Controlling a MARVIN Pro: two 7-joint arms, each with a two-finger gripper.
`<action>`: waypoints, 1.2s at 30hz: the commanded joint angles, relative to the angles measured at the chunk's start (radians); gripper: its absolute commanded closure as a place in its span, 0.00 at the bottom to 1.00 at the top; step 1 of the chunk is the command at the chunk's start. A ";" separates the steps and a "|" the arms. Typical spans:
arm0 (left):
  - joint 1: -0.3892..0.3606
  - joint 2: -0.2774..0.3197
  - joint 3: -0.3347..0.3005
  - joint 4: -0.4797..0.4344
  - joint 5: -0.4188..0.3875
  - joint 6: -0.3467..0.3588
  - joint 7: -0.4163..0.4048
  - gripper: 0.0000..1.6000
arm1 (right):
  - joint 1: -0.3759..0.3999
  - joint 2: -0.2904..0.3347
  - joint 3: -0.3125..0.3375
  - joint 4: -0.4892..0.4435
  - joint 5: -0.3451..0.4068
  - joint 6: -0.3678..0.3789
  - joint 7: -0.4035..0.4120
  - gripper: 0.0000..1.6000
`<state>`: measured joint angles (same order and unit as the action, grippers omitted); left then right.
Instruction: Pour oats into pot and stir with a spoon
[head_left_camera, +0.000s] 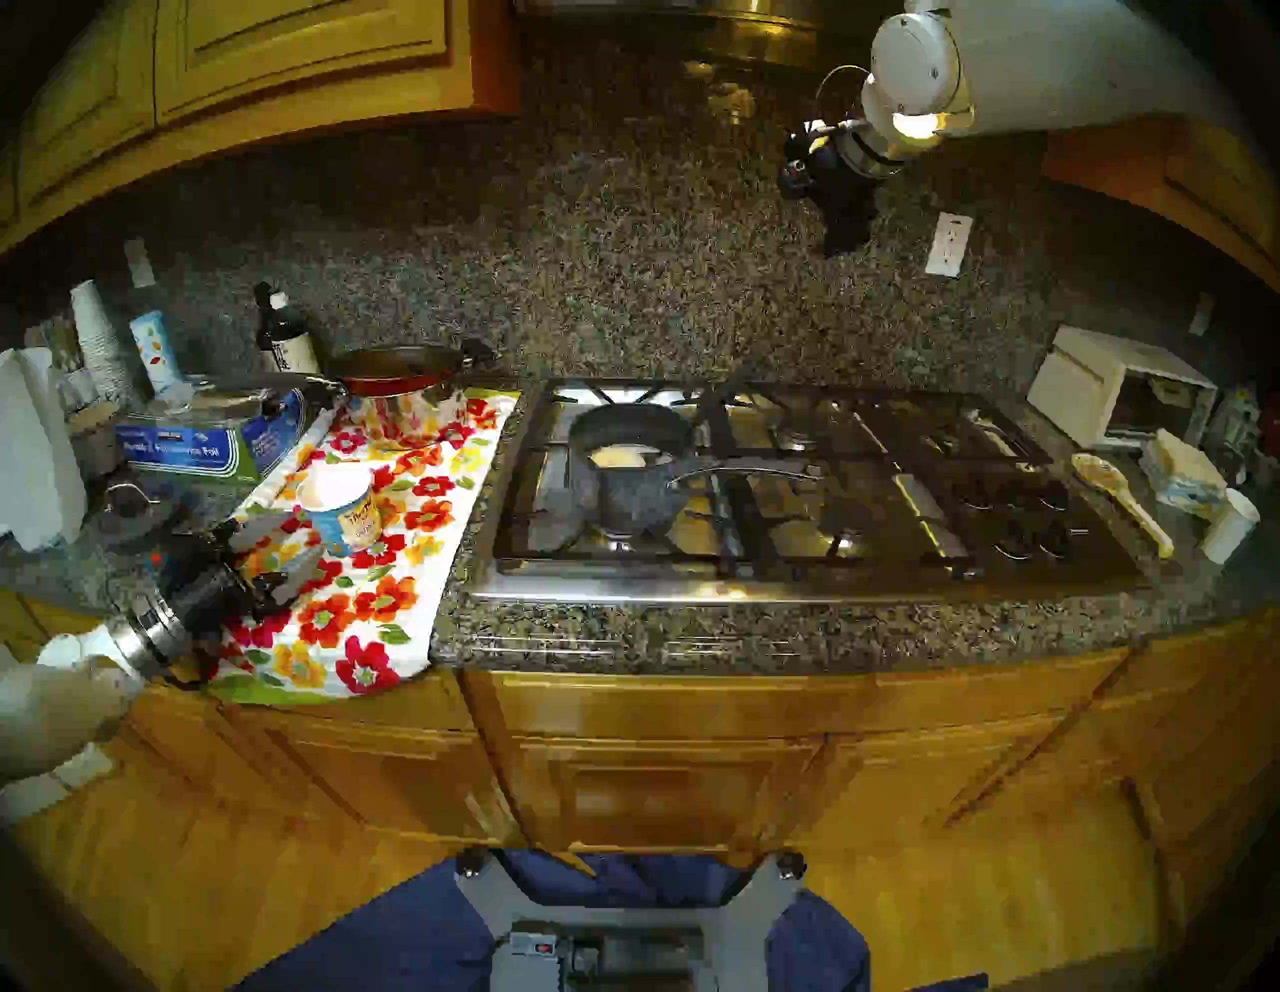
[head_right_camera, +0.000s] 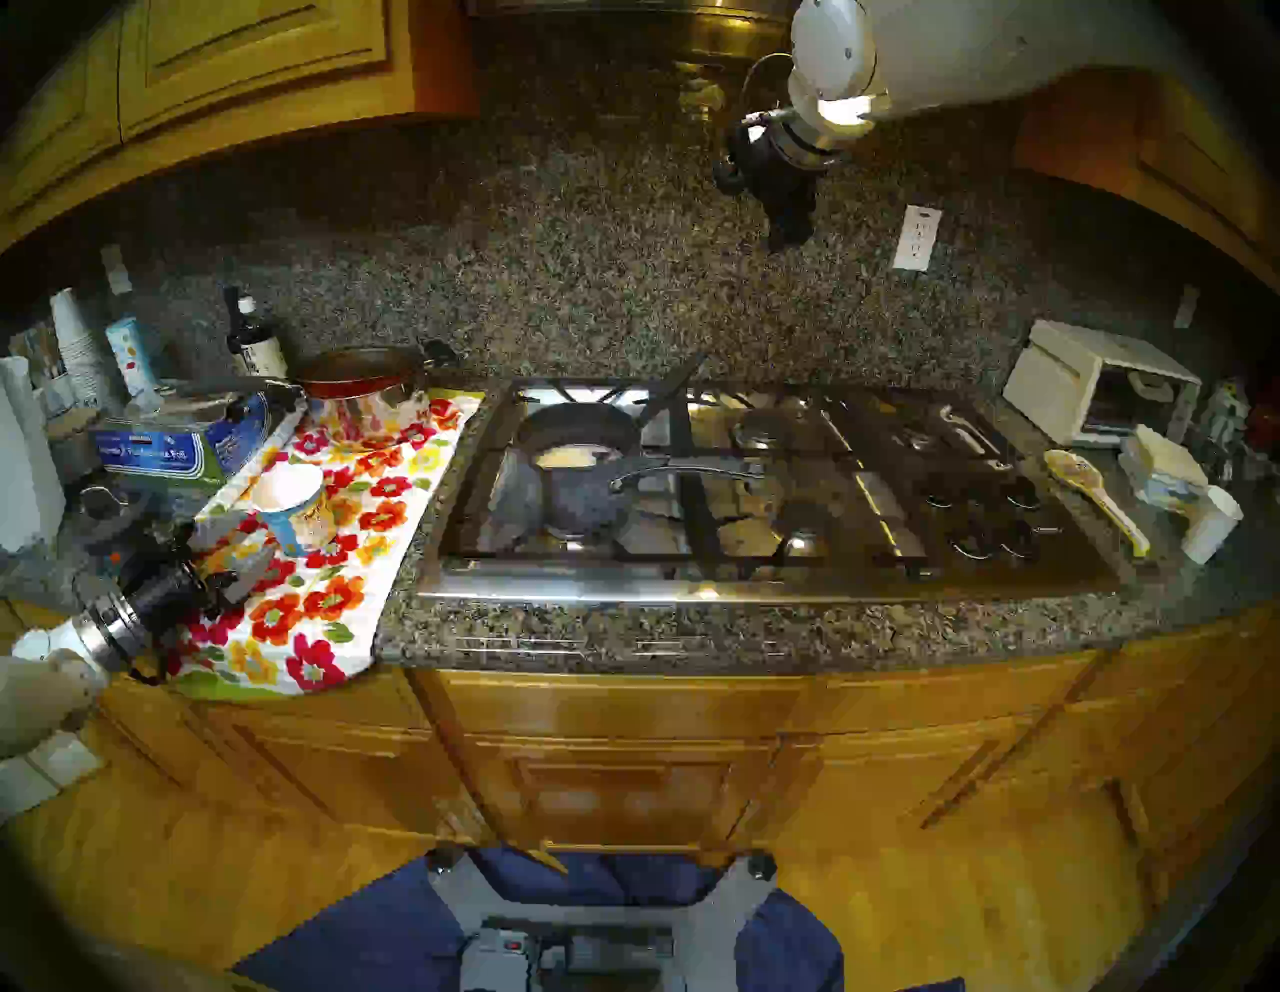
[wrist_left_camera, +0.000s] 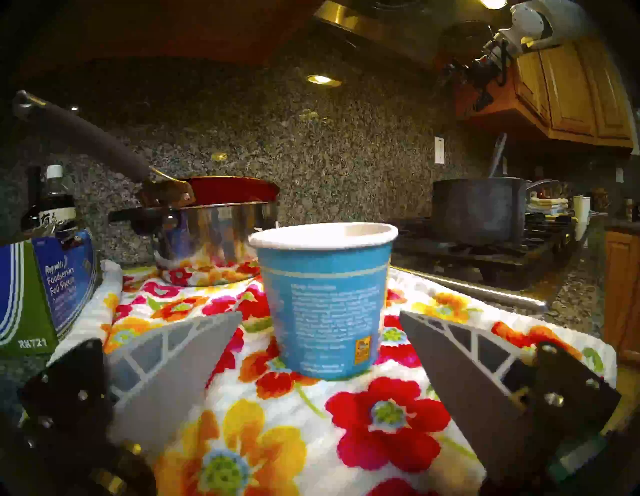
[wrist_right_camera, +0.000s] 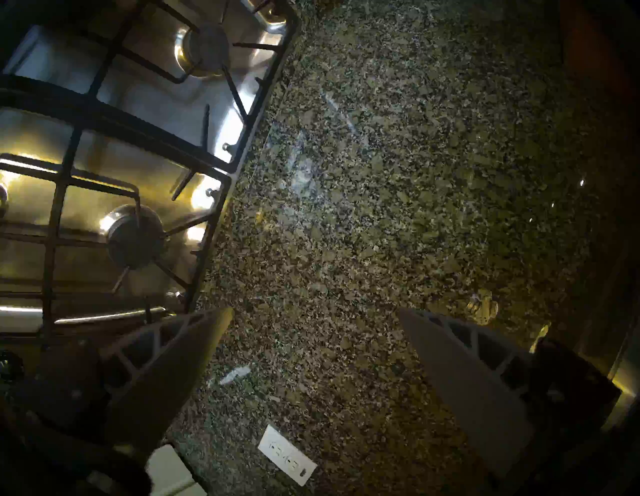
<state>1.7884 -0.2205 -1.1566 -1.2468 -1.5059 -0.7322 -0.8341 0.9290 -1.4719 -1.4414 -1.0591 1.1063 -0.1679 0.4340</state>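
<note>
A small blue paper cup (head_left_camera: 344, 514) with a white inside stands upright on the floral towel (head_left_camera: 388, 596). My left gripper (head_left_camera: 291, 548) is open just in front of it, apart from it. In the left wrist view the cup (wrist_left_camera: 325, 304) stands beyond the fingertips, centred on the gap of the gripper (wrist_left_camera: 320, 313). The dark grey mottled pot (head_left_camera: 634, 488) sits on the stove's left burner with something pale yellow inside. A slim dark spoon handle (wrist_left_camera: 498, 152) sticks up from the pot (wrist_left_camera: 479, 211). My right gripper (head_left_camera: 841, 239) is open and empty, high by the backsplash (wrist_right_camera: 315, 315).
A red pan (head_left_camera: 398, 367) rests on a shiny steel pot (head_left_camera: 409, 409) behind the cup. A foil box (head_left_camera: 208, 443) and a dark bottle (head_left_camera: 284, 339) stand at the left. A cream speckled ceramic spoon (head_left_camera: 1118, 495), a white cup (head_left_camera: 1229, 523) and a toaster oven (head_left_camera: 1122, 395) are right of the stove.
</note>
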 joint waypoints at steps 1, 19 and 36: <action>-0.070 -0.014 -0.027 -0.005 0.023 0.007 0.006 0.00 | 0.037 0.003 0.002 0.031 0.000 0.005 -0.010 0.00; -0.120 -0.050 -0.032 -0.023 0.094 0.039 0.027 0.00 | 0.037 0.004 0.004 0.031 -0.002 0.006 -0.010 0.00; -0.159 -0.083 -0.023 -0.004 0.151 0.051 0.043 0.00 | 0.037 0.005 0.006 0.031 -0.003 0.006 -0.010 0.00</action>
<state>1.6783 -0.2957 -1.1591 -1.2594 -1.3576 -0.6841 -0.7875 0.9286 -1.4695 -1.4377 -1.0590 1.1025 -0.1676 0.4352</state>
